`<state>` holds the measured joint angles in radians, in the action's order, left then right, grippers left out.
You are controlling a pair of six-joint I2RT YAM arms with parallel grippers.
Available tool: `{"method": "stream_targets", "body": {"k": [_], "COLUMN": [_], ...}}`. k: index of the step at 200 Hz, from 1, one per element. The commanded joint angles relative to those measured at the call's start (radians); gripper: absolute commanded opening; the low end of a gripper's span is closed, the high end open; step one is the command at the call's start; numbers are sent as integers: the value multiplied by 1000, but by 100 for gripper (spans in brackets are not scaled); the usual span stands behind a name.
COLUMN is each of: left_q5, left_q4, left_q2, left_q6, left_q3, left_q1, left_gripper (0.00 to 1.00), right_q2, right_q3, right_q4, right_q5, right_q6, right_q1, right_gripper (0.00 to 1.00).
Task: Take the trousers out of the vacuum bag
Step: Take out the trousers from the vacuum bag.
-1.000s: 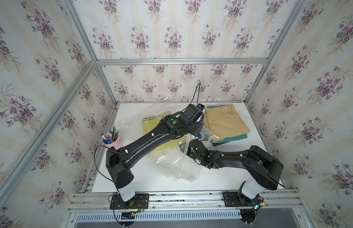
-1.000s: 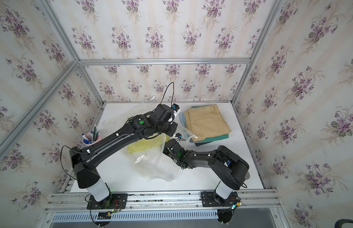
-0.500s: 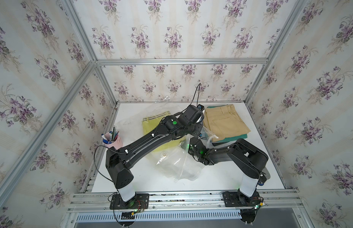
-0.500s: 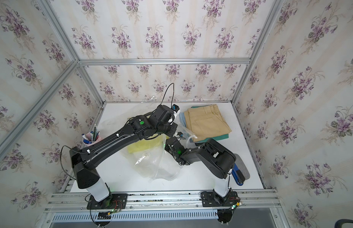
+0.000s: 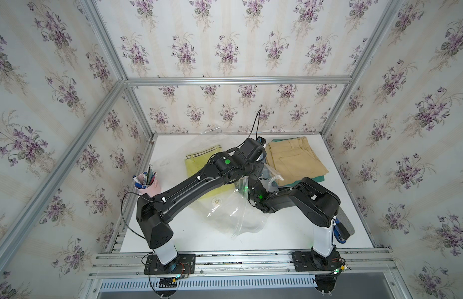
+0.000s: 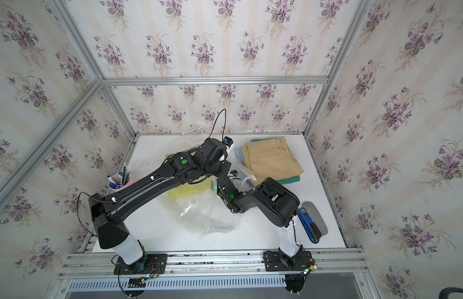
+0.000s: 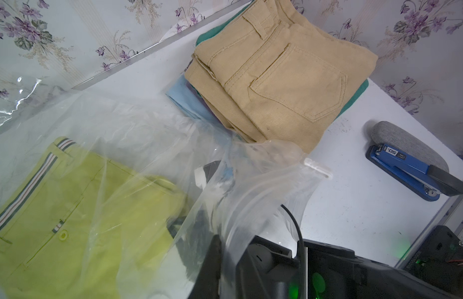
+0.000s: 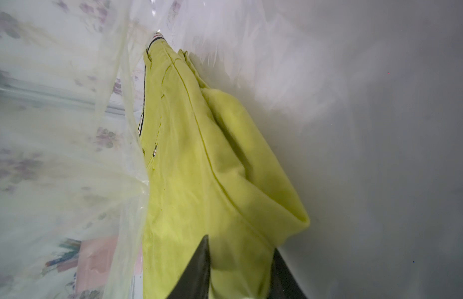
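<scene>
Yellow-green folded cloth trousers [image 8: 199,155] with a striped waistband lie inside the crinkly clear plastic vacuum bag [image 7: 147,134]. The right gripper [image 8: 240,269] pinches their fold; the left gripper [image 7: 225,253] pinches the bag's plastic.

Free: bare table [image 5: 189,235] on the near side of the vacuum bag [image 5: 233,217]. Obstacles: left arm [image 5: 189,186] above it, stacked trousers [image 5: 293,160] beside its far-right edge, pen cup [image 5: 147,182] to its left.

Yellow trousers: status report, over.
Left gripper shut on vacuum bag edge, held up. Right gripper shut on yellow trousers, inside bag. Only crinkled plastic in the way.
</scene>
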<state>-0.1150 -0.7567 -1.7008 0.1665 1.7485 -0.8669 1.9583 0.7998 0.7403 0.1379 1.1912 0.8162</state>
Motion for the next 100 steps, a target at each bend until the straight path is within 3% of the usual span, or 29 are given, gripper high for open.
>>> {"method": "stream_targets", "body": {"k": [1,42,100], "left_q5": [-17,-17,-2], "left_q4": [18,25,33], "left_q2": [20,58,79], "left_q6": [10,17,19], "left_q3": [-10,-52,-92], "left_q1": [9,37,63], "left_gripper": [13,13,13], "right_q2": [-13,-129,-350], "right_q3": [2,-65,-190], "right_q4": [58,69,-12], "right_q5": [-4,0,5], "right_q6": [-58,-124,-162], "right_q1": [-1,0,23], "right_gripper": [22,1,0]}}
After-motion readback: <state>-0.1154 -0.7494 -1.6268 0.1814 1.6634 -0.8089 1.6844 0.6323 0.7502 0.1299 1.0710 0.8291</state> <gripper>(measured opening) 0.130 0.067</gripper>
